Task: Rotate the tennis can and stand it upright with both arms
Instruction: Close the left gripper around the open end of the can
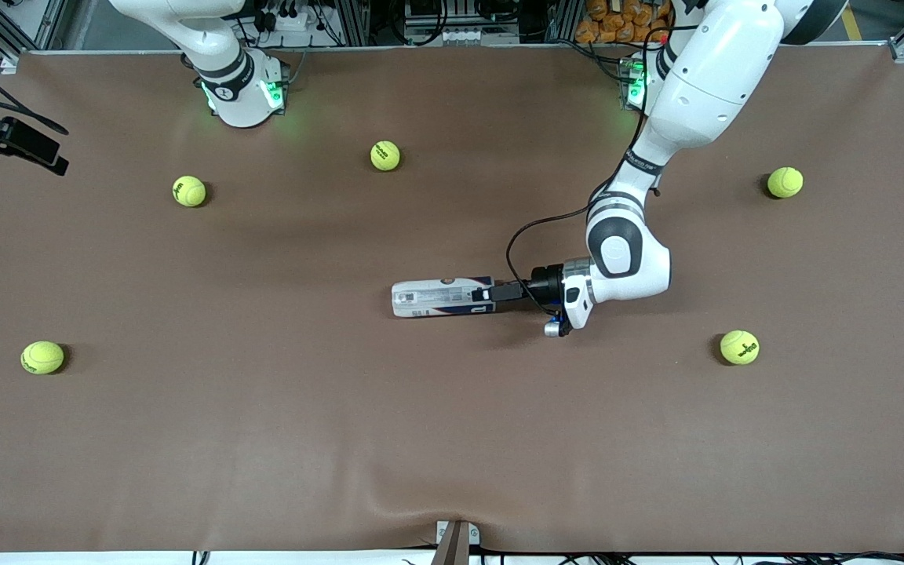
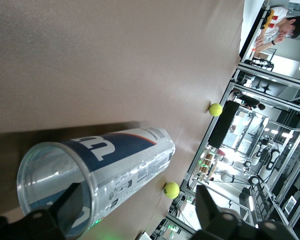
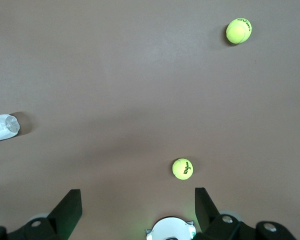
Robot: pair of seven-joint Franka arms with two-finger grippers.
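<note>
The slim clear tennis can (image 1: 442, 298) with its white and dark blue label is lying on its side mid-tabletop (image 1: 452, 439). The left gripper (image 1: 486, 295) is straddling its open end, jaws spread, one finger inside the mouth. The right gripper (image 3: 137, 207) is waiting raised near its base, jaws spread.

Open tabletop (image 1: 452, 439) all round the tennis can (image 1: 442, 298), tennis balls (image 1: 385, 155) scattered well apart from it, only the left end effector (image 1: 491, 296) crowding its open end toward the left arm's base.
</note>
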